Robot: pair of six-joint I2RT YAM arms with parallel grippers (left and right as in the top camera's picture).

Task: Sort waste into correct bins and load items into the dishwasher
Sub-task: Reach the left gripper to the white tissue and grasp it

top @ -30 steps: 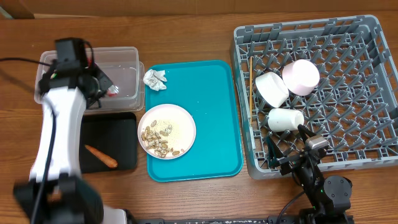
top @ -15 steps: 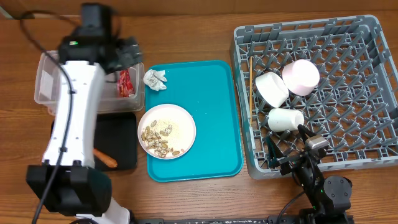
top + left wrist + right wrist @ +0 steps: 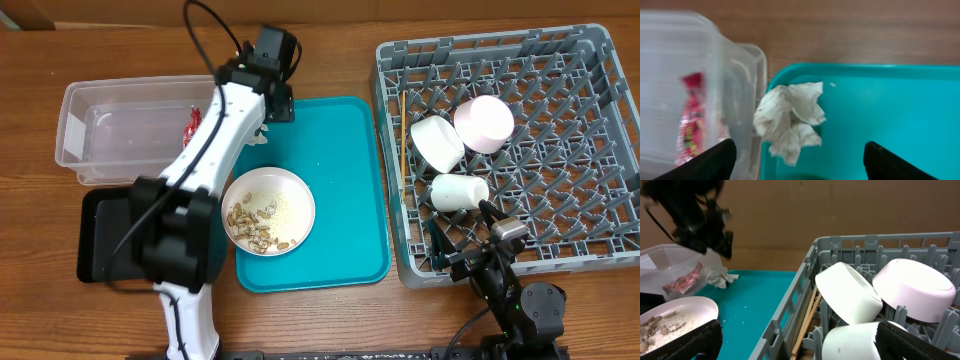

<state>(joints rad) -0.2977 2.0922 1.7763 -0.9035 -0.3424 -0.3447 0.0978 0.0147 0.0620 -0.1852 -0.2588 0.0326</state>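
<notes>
Wrapper (image 3: 790, 120) at corner of teal tray (image 3: 880, 115)

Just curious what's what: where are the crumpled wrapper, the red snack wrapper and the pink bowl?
crumpled wrapper (image 3: 790, 120), left wrist view, its middle folds.
red snack wrapper (image 3: 690, 122), left wrist view, its middle.
pink bowl (image 3: 485, 122), overhead view, its outer side.

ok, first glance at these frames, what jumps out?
The left gripper hangs open over a crumpled wrapper at the teal tray's far-left corner, next to the clear tub with a red wrapper inside. On the right, the grey dish rack holds a white bowl, a pink bowl and a cup. The white plate of scraps sits on the tray.
</notes>
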